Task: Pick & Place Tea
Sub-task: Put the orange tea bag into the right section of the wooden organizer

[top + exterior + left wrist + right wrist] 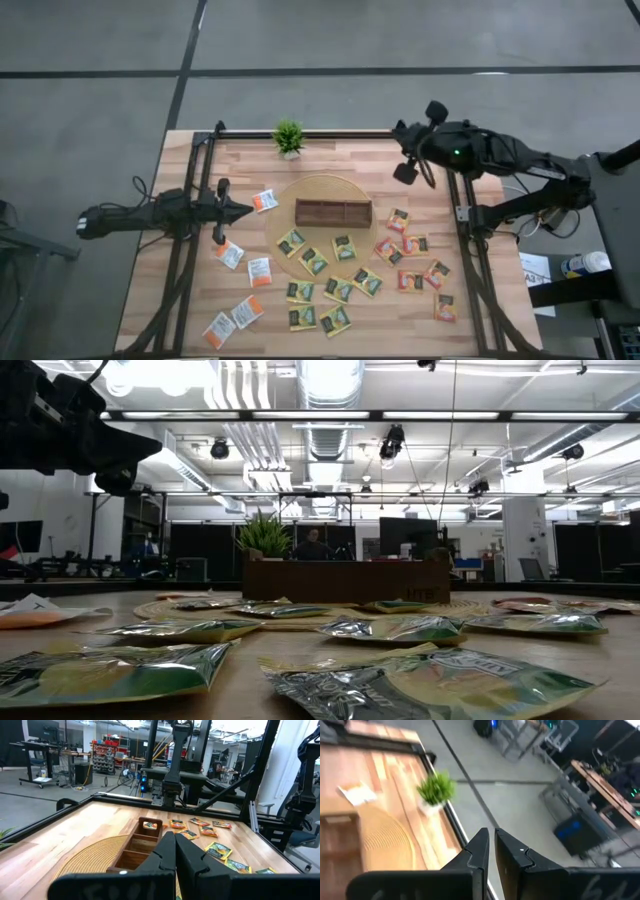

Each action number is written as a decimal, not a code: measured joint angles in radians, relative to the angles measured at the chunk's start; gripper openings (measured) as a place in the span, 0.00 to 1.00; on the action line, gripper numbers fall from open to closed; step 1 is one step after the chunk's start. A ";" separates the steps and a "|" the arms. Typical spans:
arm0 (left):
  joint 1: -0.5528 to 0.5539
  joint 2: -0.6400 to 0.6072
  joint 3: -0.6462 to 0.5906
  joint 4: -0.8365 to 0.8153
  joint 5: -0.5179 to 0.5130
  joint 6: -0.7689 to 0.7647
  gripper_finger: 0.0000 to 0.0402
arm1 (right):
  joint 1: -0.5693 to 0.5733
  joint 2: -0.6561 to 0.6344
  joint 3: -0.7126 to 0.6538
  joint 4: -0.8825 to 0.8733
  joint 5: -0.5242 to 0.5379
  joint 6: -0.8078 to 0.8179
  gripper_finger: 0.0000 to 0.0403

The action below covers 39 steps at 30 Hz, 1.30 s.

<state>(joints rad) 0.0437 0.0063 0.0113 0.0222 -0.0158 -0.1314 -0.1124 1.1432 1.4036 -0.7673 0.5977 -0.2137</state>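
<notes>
On the tabletop (190, 160) tea sachets (330, 290) are lying scattered around the brown tray (333, 212), whose compartments are looking empty. The left gripper (245, 210) is hovering, fingers together and holding nothing, near a white-and-orange sachet (265, 201); the right gripper (412, 172) is moving, raised, nearly closed, empty. Picking seems not yet begun; next calls for opening and descending.

Two black cabled arms (150, 215), tapered black claws (172, 852).

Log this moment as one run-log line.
left claw: shut, empty, beside round mat | right claw: shut, empty, raised | tea sachets: scattered | tray: on mat
</notes>
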 joint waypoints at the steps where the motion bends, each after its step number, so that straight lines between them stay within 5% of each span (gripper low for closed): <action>1: 0.000 0.000 0.000 0.000 0.000 0.000 0.00 | -0.015 0.003 0.000 -0.020 0.000 0.007 0.07; 6: 0.000 0.000 0.000 0.000 0.000 0.000 0.00 | -0.090 0.006 -0.001 -0.132 -0.040 0.044 0.07; 15: -0.001 0.000 0.000 0.000 0.000 0.000 0.00 | -0.241 0.005 -0.032 -0.259 -0.320 0.054 0.07; 31: 0.000 0.000 0.000 0.000 0.000 0.000 0.00 | -0.334 0.005 -0.252 -0.316 -0.377 0.101 0.07; 39: 0.000 0.000 0.000 0.000 0.000 0.000 0.00 | -0.333 0.005 -0.394 -0.297 -0.523 0.064 0.07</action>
<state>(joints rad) 0.0433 0.0063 0.0113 0.0223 -0.0158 -0.1314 -0.4450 1.1481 1.0093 -1.0640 0.0747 -0.1493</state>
